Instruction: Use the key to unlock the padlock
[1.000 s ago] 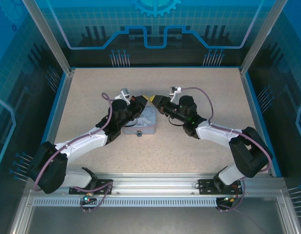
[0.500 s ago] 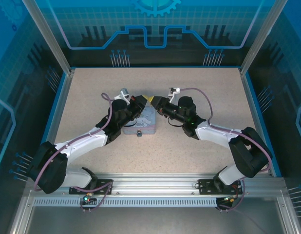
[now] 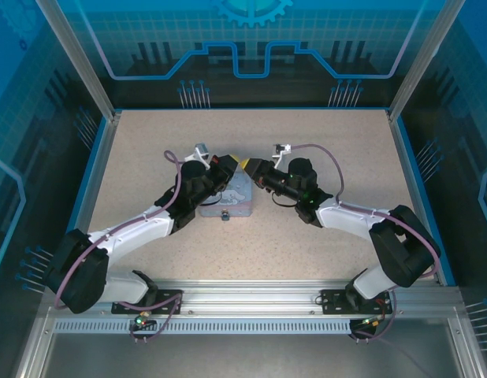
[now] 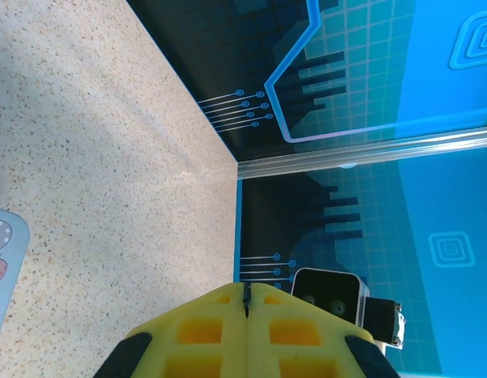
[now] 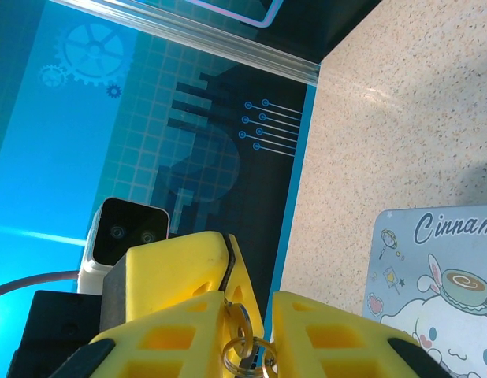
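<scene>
I read the tabletop [image 3: 306, 236] as beige, flecked with dark speckles. The tin [image 5: 440, 291] is pastel blue — white cartoon figure, stars and hearts printed on it. The left gripper [image 4: 247, 293] and right gripper [image 5: 267, 307] show yellow at the tips, black behind. Around them the walls [image 3: 251, 47] are blue with grid, gear and circuit lines.

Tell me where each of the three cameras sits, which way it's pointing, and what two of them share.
Top external: above, behind the bases, looking down on the table; left arm and right arm show.
Left wrist: looks past its shut yellow fingers to the far corner.
Right wrist: likewise, over its own fingers.
Shared: both wrist views catch the pastel tin.
</scene>
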You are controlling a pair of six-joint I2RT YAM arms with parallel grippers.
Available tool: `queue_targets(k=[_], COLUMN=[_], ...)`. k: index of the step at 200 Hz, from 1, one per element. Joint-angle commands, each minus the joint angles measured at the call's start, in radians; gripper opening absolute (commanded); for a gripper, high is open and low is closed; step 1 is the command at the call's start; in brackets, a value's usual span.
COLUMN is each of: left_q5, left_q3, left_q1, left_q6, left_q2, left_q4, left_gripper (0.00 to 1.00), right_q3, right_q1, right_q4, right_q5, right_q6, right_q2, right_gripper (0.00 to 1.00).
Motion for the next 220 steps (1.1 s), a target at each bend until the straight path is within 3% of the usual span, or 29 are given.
queue_targets(k=[1, 54, 143, 177, 193, 220], left_q5=[-0.027, -0.031, -0.028, -0.024, -0.019, -0.016], left_q3=[-0.008, -0.017, -0.011, 0.000, 0.005, 0.006], left_q1=[-0.006, -0.004, -0.006, -0.005, -0.005, -0.005], left_q6=[0.022, 0.019, 0.033, 0.050, 0.058, 0.062], left_q2=[-0.041, -0.050, -0.052, -0.052, -0.053, -0.053], left_q4=[0.010, 0.007, 0.009, 0.017, 0.016, 0.022], left_gripper=[0.00, 0.00, 0.00, 0.00, 0.00, 0.00], right_q3=[-0.001, 0.013, 0.005, 0.007, 0.010, 0.017], right_q1=[0.003, -0.004, -0.013, -0.017, -0.017, -0.020], right_q4=[0.010, 0.007, -0.004, -0.009, -0.013, -0.021], right_q5=[0.008, -0.003, -0.030, -0.036, -0.042, -0.049], right_q6=[-0.013, -0.014, -0.025, -0.019, -0.019, -0.021], right_q2=[-0.017, -0.013, -0.021, -0.015, -0.013, -0.012], right_gripper=[0.20, 0.00, 0.00, 0.14, 0.30, 0.29])
